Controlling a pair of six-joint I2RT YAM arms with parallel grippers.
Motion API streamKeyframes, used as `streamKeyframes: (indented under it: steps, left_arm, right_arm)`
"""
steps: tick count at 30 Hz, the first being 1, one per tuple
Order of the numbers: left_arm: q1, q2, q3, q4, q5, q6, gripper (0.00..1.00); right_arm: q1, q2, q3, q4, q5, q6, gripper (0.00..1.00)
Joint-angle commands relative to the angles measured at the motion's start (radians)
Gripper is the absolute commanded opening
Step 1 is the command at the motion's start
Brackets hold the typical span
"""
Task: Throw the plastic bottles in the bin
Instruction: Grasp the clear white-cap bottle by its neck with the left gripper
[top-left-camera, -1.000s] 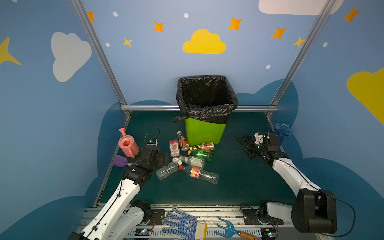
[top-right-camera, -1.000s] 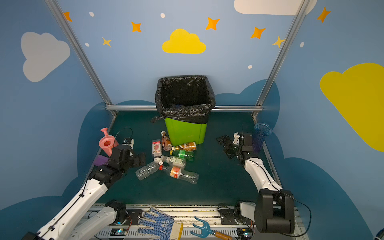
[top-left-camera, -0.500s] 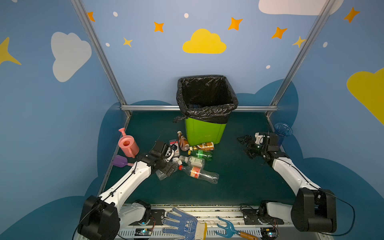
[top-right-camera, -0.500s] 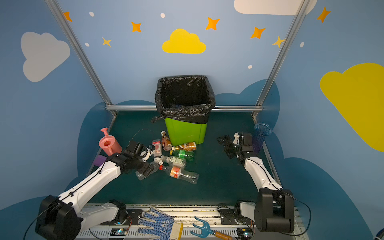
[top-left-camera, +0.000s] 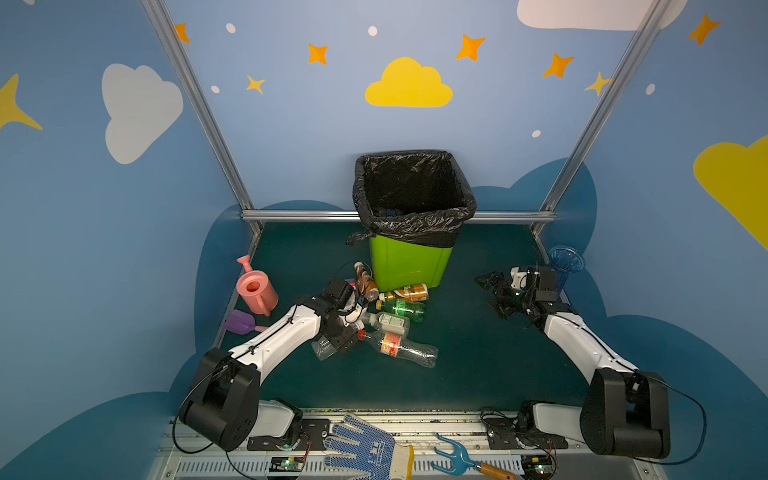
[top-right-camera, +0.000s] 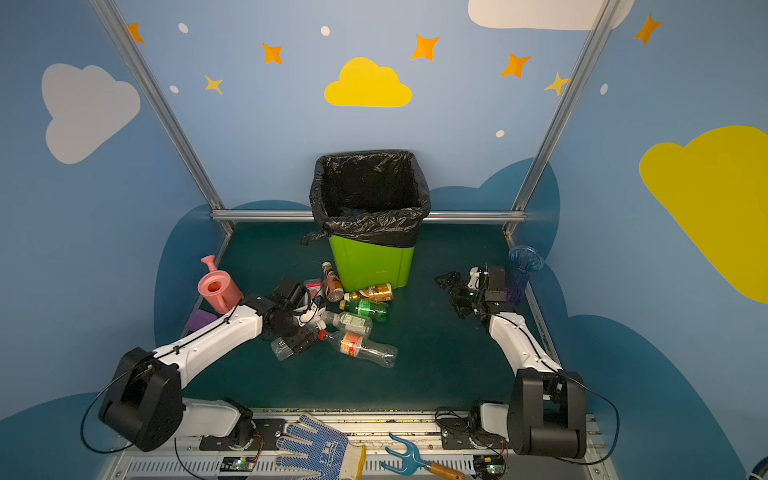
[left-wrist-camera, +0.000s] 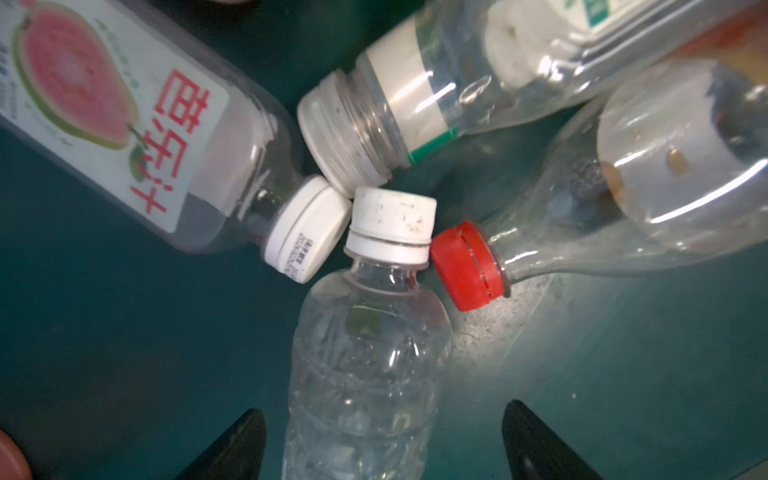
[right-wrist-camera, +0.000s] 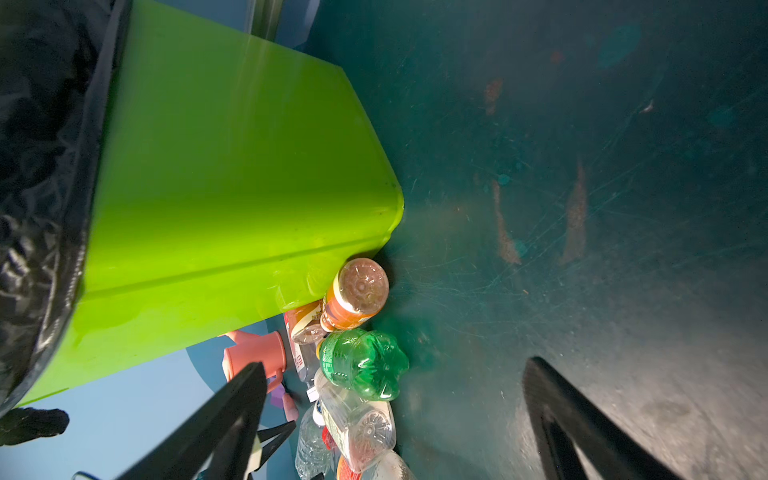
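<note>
Several plastic bottles lie in a pile in front of the lime-green bin (top-left-camera: 409, 266) (top-right-camera: 370, 266) with its black bag. My left gripper (top-left-camera: 334, 338) (left-wrist-camera: 383, 409) is down on the pile's left side, open. Its fingers (left-wrist-camera: 245, 436) straddle a clear white-capped bottle (left-wrist-camera: 365, 353) (top-left-camera: 322, 351), with gaps on both sides. Around that cap lie a guava-label bottle (left-wrist-camera: 124, 116), a wide-mouthed clear bottle (left-wrist-camera: 436, 83) and a red-capped bottle (left-wrist-camera: 623, 187) (top-left-camera: 399, 347). A green bottle (top-left-camera: 401, 309) (right-wrist-camera: 361, 363) and an orange-labelled one (top-left-camera: 409, 293) lie by the bin. My right gripper (top-left-camera: 492, 295) (right-wrist-camera: 395, 365) hangs open and empty at the right.
A pink watering can (top-left-camera: 255, 289) and a purple scoop (top-left-camera: 241, 322) sit by the left wall. A blue ribbed vase (top-left-camera: 565, 262) stands behind my right gripper. A dotted glove (top-left-camera: 365, 449) and a blue hand fork (top-left-camera: 457, 457) lie on the front rail.
My left arm has reached forward and down into the pile, and its open jaws now straddle the clear white-capped bottle. The right arm has not moved.
</note>
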Motion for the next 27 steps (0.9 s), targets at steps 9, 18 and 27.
streamKeyframes:
  steps: [9, 18, 27]
  left_arm:
    - [-0.046, 0.155, 0.071, -0.097, -0.093, -0.025, 0.77]
    - [-0.06, 0.115, 0.081, -0.122, -0.103, -0.038, 0.54]
    - [-0.07, -0.118, 0.176, -0.204, -0.152, -0.07, 0.53]
  right_arm:
    - [-0.026, 0.026, 0.001, 0.011, -0.04, -0.02, 0.95]
    - [-0.048, 0.03, -0.008, 0.017, -0.054, -0.019, 0.95]
    - [-0.051, 0.017, -0.008, 0.018, -0.057, -0.01, 0.95]
